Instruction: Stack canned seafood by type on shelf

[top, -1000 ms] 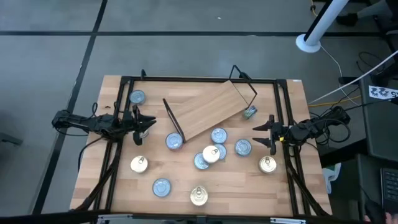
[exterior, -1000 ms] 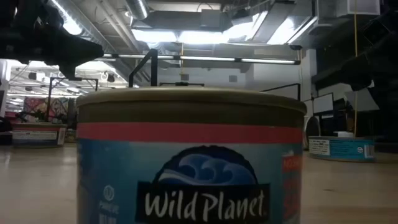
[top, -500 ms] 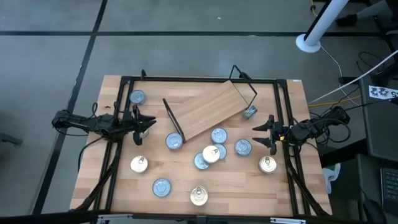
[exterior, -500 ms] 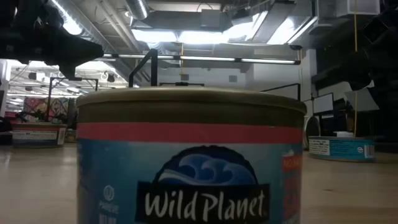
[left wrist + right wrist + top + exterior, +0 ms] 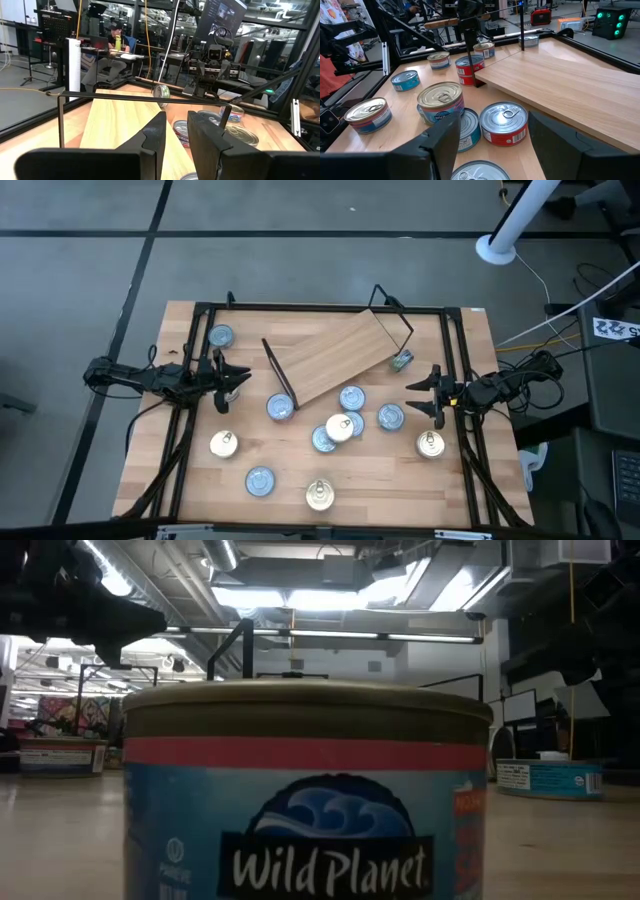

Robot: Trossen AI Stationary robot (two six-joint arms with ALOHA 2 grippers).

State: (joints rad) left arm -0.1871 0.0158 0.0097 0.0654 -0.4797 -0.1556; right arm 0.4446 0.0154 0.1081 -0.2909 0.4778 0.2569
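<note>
The shelf (image 5: pixel 335 353), a light wooden plank with black wire frames at both ends, stands turned diagonally at the table's middle far part. Several tins rest on their bases around it: blue ones (image 5: pixel 351 398), (image 5: pixel 221 337), (image 5: pixel 260 480) and gold ones (image 5: pixel 224 444), (image 5: pixel 430 444), (image 5: pixel 320 496). One gold-topped tin (image 5: pixel 340 428) sits on blue tins. A tin (image 5: pixel 402 361) lies on its side by the shelf's right end. My left gripper (image 5: pixel 245 381) hovers open left of the shelf; my right gripper (image 5: pixel 410 398) hovers open on its right, to the right of the tin cluster (image 5: pixel 440 102).
Black rails (image 5: pixel 320 308) frame the tabletop on its far, left and right sides. One tin with a blue label and a red band (image 5: pixel 305 790) stands right in front of the low camera and hides most of the table there. A person sits in the room beyond (image 5: pixel 116 37).
</note>
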